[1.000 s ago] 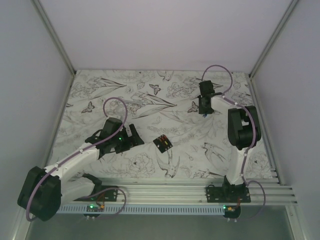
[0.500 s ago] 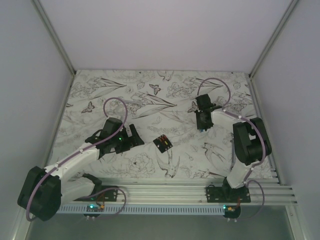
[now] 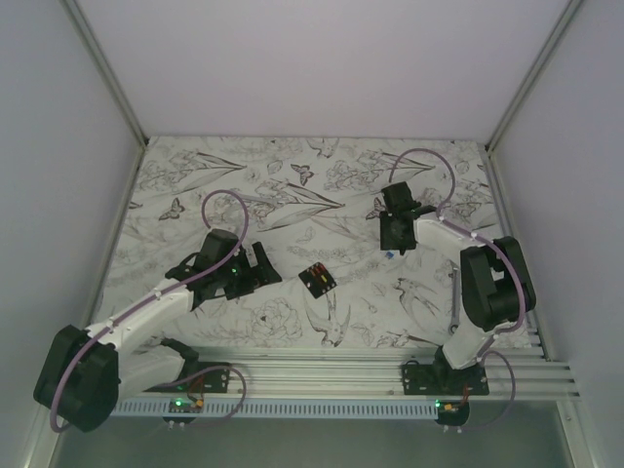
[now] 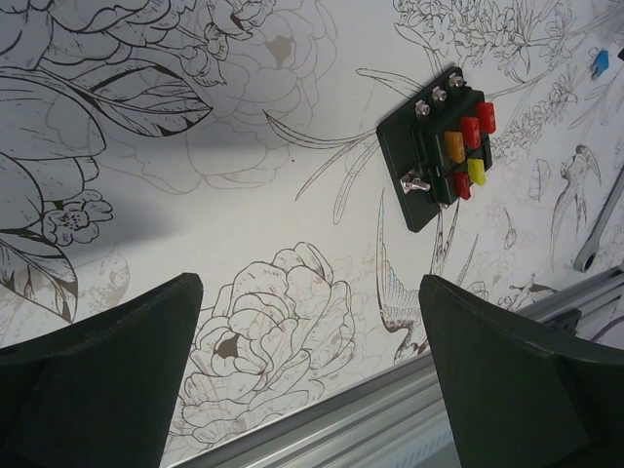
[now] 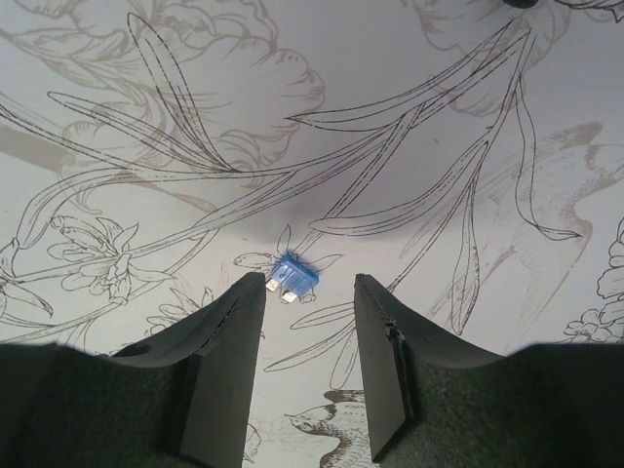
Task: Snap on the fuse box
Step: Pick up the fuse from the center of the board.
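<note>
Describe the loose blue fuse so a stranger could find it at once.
On the flower-printed table, look to the right arm's hand, open over the middle right area. Between its fingers lies a tiny blue fuse with two metal prongs. It is the only blue piece and lies loose; the red, orange and yellow fuses sit in the black fuse box mid-table.

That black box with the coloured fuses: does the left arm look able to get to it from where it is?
Probably yes. The fuse box lies on the table just beyond the open left hand, and nothing lies between them.
</note>
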{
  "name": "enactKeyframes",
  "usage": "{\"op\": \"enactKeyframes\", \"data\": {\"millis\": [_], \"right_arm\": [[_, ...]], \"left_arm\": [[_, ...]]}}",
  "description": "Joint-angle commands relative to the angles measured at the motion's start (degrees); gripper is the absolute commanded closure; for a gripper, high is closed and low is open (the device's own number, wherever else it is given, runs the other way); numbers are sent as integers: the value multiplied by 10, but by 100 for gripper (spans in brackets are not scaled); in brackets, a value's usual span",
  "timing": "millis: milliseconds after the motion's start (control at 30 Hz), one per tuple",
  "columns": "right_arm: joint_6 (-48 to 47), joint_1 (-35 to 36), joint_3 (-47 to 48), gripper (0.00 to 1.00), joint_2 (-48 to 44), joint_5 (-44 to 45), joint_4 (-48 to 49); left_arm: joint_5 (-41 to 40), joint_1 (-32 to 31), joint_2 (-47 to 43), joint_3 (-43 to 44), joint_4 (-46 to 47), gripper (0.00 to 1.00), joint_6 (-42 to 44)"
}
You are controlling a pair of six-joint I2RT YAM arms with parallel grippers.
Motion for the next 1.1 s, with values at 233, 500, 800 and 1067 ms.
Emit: {"op": "enactKeyframes", "data": {"millis": [233,500,800,1067], "right_arm": [[114,9,3,52,9,19,-15],[170,12,-7,57,21,46,-20],[176,14,-1,60,39,36,1],[169,23,7,63,56,34,0]], "left_arm": [[11,5,0,8,-8,0,4],[13,5,4,9,-8,0,8],[12,5,1,7,-8,1,8],[11,5,3,7,-7,0,7]]}}
